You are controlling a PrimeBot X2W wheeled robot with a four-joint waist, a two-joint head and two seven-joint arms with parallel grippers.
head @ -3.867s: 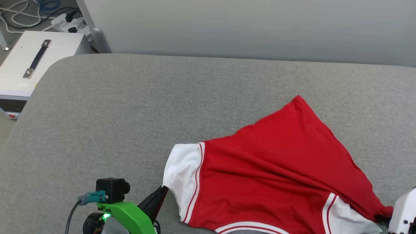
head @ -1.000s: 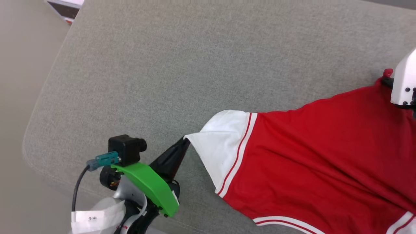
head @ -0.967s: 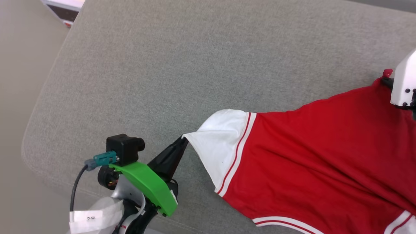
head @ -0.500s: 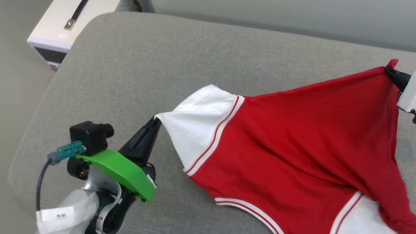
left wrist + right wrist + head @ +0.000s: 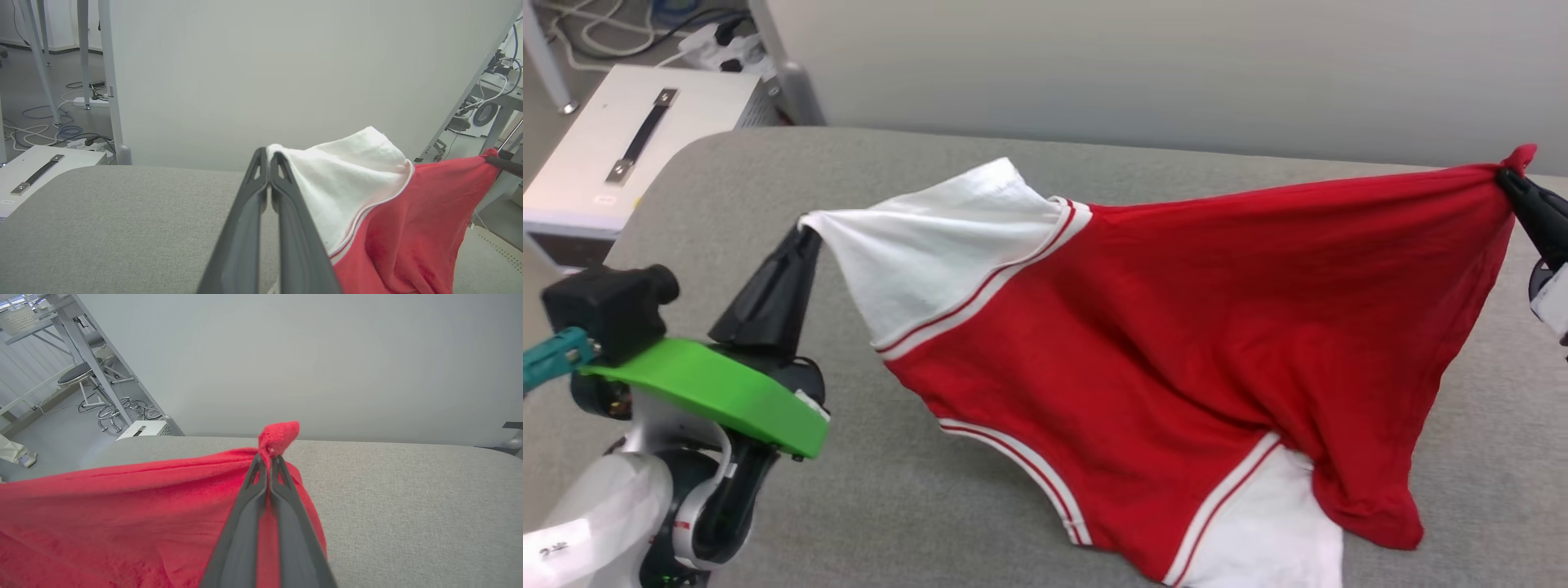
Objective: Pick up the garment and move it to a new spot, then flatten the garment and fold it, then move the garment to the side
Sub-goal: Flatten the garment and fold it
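Note:
The garment [image 5: 1176, 327], a red jersey T-shirt with white sleeves and red-white striped trim, hangs stretched in the air between my two grippers above the grey cushioned surface [image 5: 931, 506]. My left gripper [image 5: 805, 233] is shut on the tip of one white sleeve [image 5: 347, 171]. My right gripper [image 5: 1507, 180] is shut on a bunched red corner [image 5: 278, 437] of the garment. The lower white sleeve [image 5: 1266, 531] and a red fold droop down to the surface. Its plain red side faces the head view; no lettering shows.
A white box with a black handle [image 5: 621, 155] stands on the floor off the surface's far left corner, with cables and a power strip [image 5: 711, 49] behind it. A grey wall panel [image 5: 1176, 65] runs along the far edge. Stools and table legs [image 5: 90, 388] stand further off.
Both grippers have lifted the garment off the surface and pulled it taut between them. The head view has also tilted up, bringing more of the wall and the white box into sight.

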